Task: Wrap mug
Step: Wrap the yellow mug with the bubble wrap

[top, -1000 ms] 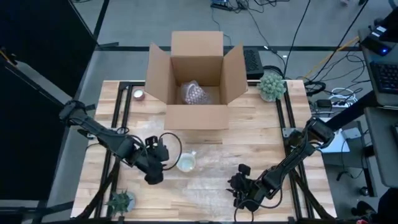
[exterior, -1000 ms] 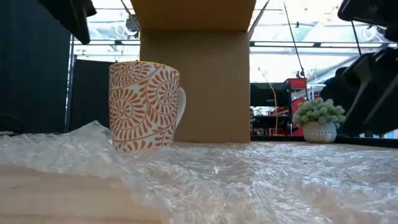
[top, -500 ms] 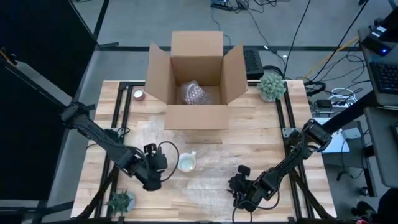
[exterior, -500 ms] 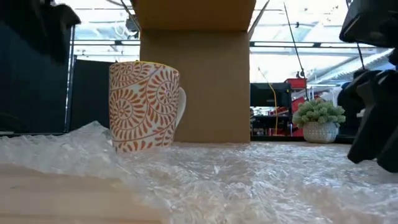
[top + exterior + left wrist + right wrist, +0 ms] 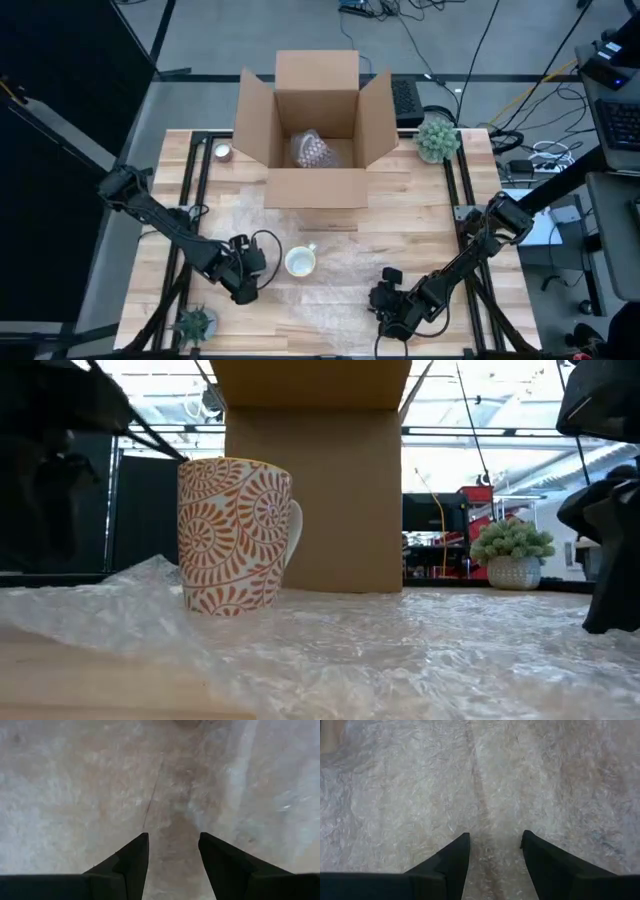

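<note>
A white mug (image 5: 300, 262) with an orange swirl pattern (image 5: 236, 535) stands upright on a clear bubble-wrap sheet (image 5: 345, 275), near the sheet's left end. The sheet lies flat on the wooden table. My left gripper (image 5: 243, 287) is open and points down, low over the sheet's left edge (image 5: 165, 785), just left of the mug. My right gripper (image 5: 388, 312) is also open and points down, low over the sheet's near right part (image 5: 485, 785). Nothing is between either pair of fingers.
An open cardboard box (image 5: 315, 125) stands at the table's far middle with a bubble-wrapped item (image 5: 312, 150) inside. A potted plant (image 5: 437, 138) is at the far right, another (image 5: 195, 323) at the near left corner. A small round object (image 5: 222, 152) lies left of the box.
My left gripper has moved toward the table's near edge and come down beside the mug. My right gripper has dropped lower over the wrap and shifted slightly toward the near edge.
</note>
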{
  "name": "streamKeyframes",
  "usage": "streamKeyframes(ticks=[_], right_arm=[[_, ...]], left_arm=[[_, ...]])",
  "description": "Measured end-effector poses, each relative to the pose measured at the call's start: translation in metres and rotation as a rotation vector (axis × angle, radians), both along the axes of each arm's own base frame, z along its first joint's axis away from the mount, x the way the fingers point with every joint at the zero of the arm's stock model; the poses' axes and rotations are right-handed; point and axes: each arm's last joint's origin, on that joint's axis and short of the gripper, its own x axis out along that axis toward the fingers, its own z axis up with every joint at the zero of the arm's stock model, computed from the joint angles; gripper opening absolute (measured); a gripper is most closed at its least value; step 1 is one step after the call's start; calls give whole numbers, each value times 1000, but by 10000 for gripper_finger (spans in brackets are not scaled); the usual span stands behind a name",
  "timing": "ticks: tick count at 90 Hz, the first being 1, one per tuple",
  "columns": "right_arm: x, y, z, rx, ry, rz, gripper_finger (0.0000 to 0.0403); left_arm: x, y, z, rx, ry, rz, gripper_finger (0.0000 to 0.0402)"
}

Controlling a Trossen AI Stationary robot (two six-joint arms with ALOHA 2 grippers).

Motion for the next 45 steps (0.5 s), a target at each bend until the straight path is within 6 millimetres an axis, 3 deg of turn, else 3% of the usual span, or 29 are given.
streamKeyframes(ticks=[45], right_arm=[[-4, 0, -1, -64, 20, 44, 169]], left_arm=[[5, -5, -41, -62, -52, -11, 164]])
